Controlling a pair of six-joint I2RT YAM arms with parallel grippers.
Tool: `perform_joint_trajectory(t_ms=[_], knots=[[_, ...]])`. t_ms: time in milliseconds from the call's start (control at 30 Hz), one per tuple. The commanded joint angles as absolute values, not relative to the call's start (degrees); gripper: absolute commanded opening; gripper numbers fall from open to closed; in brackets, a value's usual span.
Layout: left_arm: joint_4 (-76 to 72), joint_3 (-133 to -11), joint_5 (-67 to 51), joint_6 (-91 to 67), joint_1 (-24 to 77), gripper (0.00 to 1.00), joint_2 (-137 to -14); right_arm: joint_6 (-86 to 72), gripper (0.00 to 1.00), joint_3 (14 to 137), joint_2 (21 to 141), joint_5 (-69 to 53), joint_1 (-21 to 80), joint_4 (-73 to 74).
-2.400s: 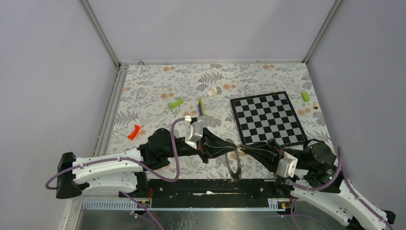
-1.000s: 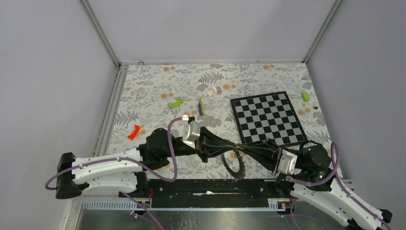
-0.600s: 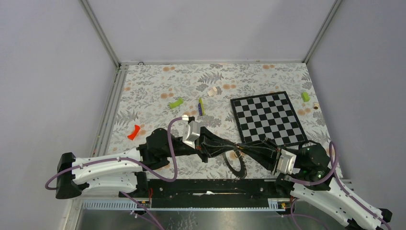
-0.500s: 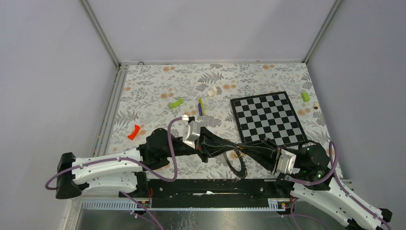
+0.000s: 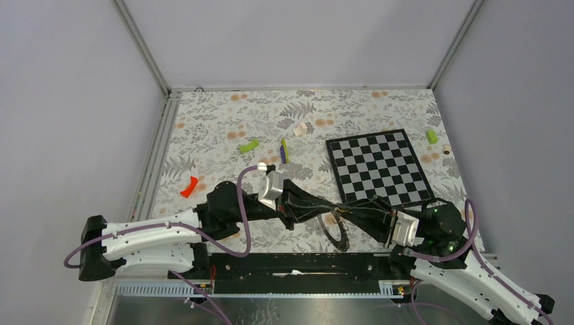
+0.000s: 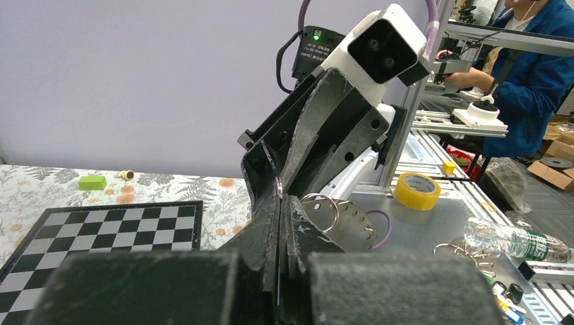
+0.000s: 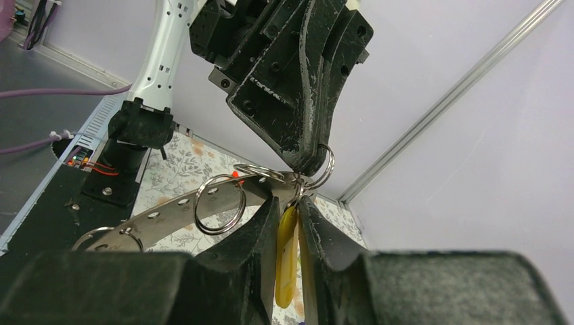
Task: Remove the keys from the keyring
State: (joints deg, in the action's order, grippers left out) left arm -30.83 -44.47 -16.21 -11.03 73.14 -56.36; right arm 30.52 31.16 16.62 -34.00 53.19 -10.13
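Note:
The keyring is a dark hoop hanging below the two gripper tips near the table's front edge. From the right wrist it is a silvery band with holes. It also shows beside my left fingers. My left gripper is shut on the band's upper end. My right gripper meets it tip to tip. Its jaws stand narrowly apart, and a yellow-tagged key fills the gap between them. Other keys lie at the lower right of the left wrist view.
The checkered board lies at the right. Lime-green blocks, a thin stick, a red piece and a pale object are scattered behind. Small split rings hang on the band.
The right arm has stayed close to the left gripper. The hoop has turned from edge-on to a wider oval. Over the last half second little has moved.

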Motion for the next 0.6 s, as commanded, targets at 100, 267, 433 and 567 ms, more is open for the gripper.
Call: perform_joint_trajectory(t_ms=[100,267,433,567], knots=[[-35.9,-45.2,-16.4,-11.5,73.1,0.00,-56.4,29.7,0.24,31.2,17.2,-34.7,53.3,-13.9],[-36.0,-45.1,-16.6,-11.7,73.1,0.00,-56.6,29.8,0.24,31.3,17.2,-34.6,53.3,-14.1],[-36.1,-45.0,-16.7,-11.9,73.1,0.00,-56.5,29.9,0.24,31.2,17.3,-34.5,53.3,-14.2],[-36.1,-45.1,-16.7,-11.9,73.1,0.00,-56.7,29.9,0.24,31.3,17.3,-34.5,53.3,-14.2]])
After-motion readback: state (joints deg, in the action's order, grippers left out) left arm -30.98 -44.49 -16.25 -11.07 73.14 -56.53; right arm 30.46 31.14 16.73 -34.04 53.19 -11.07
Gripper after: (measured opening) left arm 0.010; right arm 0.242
